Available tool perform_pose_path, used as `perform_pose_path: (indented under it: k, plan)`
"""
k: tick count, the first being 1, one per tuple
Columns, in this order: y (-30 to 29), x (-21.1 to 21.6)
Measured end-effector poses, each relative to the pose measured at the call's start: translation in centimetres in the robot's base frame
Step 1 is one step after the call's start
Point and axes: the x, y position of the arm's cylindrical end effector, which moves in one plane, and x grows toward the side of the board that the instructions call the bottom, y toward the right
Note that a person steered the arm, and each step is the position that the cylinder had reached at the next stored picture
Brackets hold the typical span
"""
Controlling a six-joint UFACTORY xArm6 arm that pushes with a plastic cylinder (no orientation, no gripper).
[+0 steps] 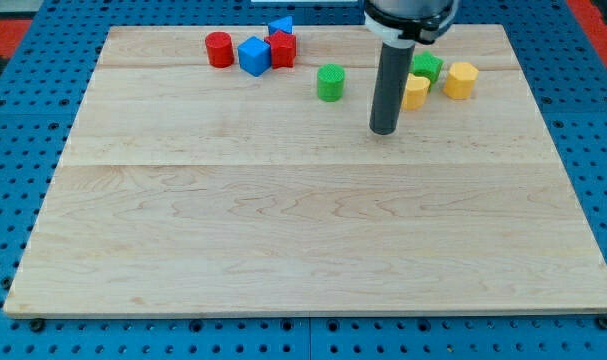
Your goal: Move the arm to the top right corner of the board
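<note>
My dark rod comes down from the view's top, and my tip (384, 130) rests on the wooden board (303, 230) right of centre in its upper part. A green cylinder (330, 82) stands to the tip's upper left. A yellow block (416, 91) sits just right of the rod, partly hidden by it. A green block (428, 67) is behind that, and a yellow hexagonal block (461, 80) lies further right. The board's top right corner (498, 32) is up and right of the tip.
At the top left of the board stand a red cylinder (219, 49), a blue cube (253, 56), a red block (282, 48) and a blue block (281, 24) behind it. A blue pegboard (23, 120) surrounds the board.
</note>
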Motion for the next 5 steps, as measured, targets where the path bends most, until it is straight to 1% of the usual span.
perform_pose_path:
  k: [2, 4, 5]
  plan:
    - [4.6, -2.3]
    - [4.7, -5.1]
    - [3.1, -2.7]
